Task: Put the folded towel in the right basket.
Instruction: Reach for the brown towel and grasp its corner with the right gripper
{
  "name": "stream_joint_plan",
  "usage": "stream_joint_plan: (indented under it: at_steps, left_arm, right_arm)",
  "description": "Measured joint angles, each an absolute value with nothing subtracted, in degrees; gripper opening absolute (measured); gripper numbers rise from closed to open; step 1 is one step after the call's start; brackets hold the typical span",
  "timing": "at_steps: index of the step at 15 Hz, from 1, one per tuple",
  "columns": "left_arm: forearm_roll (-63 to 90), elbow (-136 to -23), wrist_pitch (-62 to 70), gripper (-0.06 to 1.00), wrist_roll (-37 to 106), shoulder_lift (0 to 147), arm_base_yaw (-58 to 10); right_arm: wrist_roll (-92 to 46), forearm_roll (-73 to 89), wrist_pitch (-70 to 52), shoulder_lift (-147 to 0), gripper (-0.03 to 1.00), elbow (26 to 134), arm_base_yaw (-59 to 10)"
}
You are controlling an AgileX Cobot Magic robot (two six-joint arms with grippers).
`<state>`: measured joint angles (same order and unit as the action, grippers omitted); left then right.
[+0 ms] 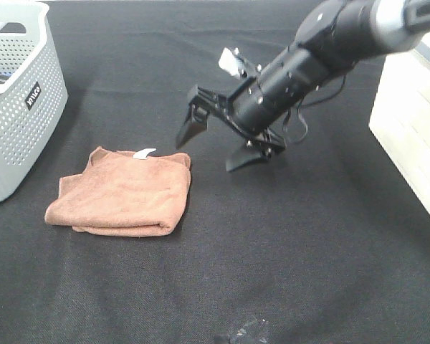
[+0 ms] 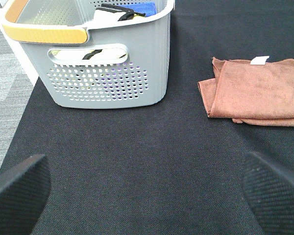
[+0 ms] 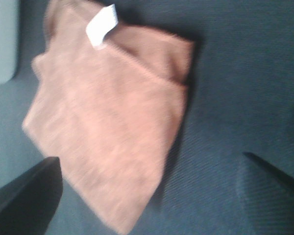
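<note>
While right hand (image 1: 218, 145) hangs tilted over worktop (image 1: 308, 258) just right of folded towel (image 1: 122, 193), fingers spread wide, nothing held. Opened, I'd judge, to straddle towel's right edge. Towel lies flat left of centre, white tag (image 1: 144, 153) on far edge, not yet lifted. Grey perforated basket (image 1: 21, 107) far left, close by towel, holds odds and ends. Pale container (image 1: 412, 129) at right edge, likely right basket, well apart from towel. Left hand (image 2: 146, 193) also wide open, empty, facing grey basket from distance, clear of the work.

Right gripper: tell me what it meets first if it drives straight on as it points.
Probably the folded towel: the open right gripper aims down at it. Depth is unclear; the black table beside it is possible.
</note>
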<state>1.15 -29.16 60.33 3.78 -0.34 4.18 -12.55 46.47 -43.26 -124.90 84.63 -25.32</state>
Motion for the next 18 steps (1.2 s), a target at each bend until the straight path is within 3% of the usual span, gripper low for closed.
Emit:
stream_joint_plan:
  at_steps: [11,18]
  left_arm:
    - [0.86,-29.16,60.33,0.99,3.78,-0.34,4.18]
    - [0.52,-29.16,60.33,0.99,3.78,-0.34,4.18]
  right_arm:
    - [-12.26,55.06,-39.19,-133.27,0.91,86.0,-25.73]
    - [-12.2,64.63,-34.15,-139.23,0.86,92.42,-36.27]
